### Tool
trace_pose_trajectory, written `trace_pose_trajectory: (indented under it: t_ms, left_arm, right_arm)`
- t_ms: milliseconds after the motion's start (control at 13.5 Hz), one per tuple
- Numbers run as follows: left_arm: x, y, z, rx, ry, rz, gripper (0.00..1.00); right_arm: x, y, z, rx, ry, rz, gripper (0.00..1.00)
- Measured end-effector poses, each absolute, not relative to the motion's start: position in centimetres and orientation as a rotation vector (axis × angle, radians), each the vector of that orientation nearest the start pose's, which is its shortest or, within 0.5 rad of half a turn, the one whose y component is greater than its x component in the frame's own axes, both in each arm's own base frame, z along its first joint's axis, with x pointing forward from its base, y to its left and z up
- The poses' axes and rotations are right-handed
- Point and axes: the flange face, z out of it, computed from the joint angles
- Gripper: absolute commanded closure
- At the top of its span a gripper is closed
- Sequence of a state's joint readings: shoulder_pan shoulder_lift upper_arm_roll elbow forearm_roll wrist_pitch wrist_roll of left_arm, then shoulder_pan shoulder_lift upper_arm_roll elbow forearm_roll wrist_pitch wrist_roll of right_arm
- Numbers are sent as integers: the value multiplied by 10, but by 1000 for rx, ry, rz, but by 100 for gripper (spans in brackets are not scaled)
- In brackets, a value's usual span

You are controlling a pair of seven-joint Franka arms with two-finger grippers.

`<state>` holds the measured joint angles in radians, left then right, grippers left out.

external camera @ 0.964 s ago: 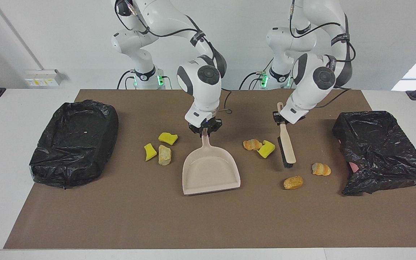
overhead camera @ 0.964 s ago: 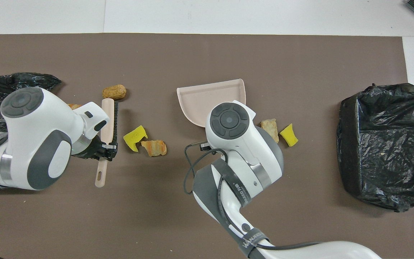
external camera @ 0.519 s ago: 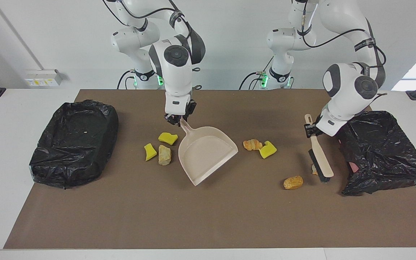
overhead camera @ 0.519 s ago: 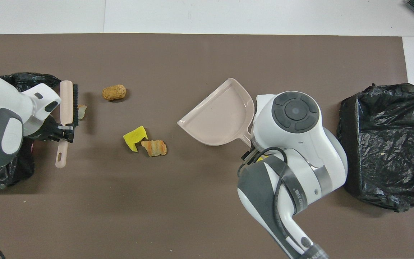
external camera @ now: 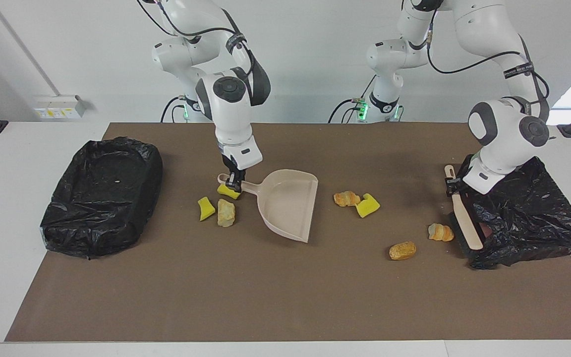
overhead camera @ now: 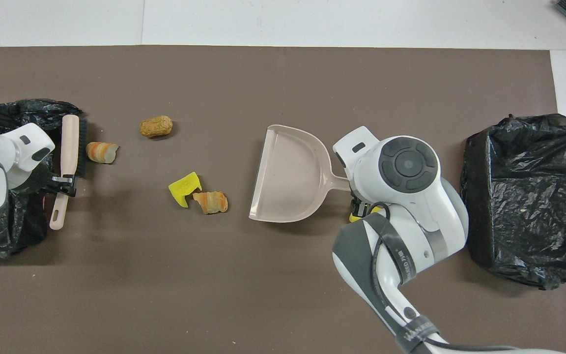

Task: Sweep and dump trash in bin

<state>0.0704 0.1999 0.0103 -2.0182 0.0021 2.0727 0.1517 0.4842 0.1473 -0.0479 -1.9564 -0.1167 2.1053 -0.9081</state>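
since the earlier frame, the right gripper (external camera: 235, 184), clamped on the dustpan (external camera: 285, 208), swung its mouth toward 2 scraps (external camera: 356, 202). left gripper (external camera: 451, 186), gripping the brush (external camera: 464, 223), moved beside the bin (external camera: 523, 208), near 2 lumps (external camera: 422, 241).

Right hand (external camera: 234, 184) gripping dustpan (external camera: 285, 209) handle, left hand (external camera: 451, 187) gripping brush (external camera: 464, 223), trash (external camera: 348, 199) scattered between.

A robotics lab: two white arms (external camera: 226, 94) bolted at the edge of a white table (external camera: 13, 198) covered by a brown mat (external camera: 265, 297), bare white walls, a wall socket strip (external camera: 60, 106), and loose cabling.
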Motion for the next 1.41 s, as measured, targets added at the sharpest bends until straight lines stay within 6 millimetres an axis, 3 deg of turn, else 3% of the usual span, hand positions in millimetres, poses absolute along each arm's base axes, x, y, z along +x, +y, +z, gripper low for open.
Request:
trace_pose_trajectory:
  t_ms: [148, 445, 890, 1186, 1409]
  left_arm:
    - [571, 17, 334, -3139, 195, 219, 100]
    - [582, -36, 320, -3126, 331, 177, 100]
    - [614, -62, 329, -3082, 561, 142, 100]
    - [600, -105, 325, -3029, 685, 320, 100]
    - [589, -117, 326, -3006, 715, 439, 100]
  right_arm:
    - [517, 273, 399, -2443, -2212, 115, 100]
    - [499, 306, 374, -2409, -2268, 175, 100]
    - [497, 327, 356, -2478, -2206, 179, 100]
    - [495, 335, 353, -2501, -2185, 177, 100]
    - [495, 335, 353, -2503, -2182, 178, 100]
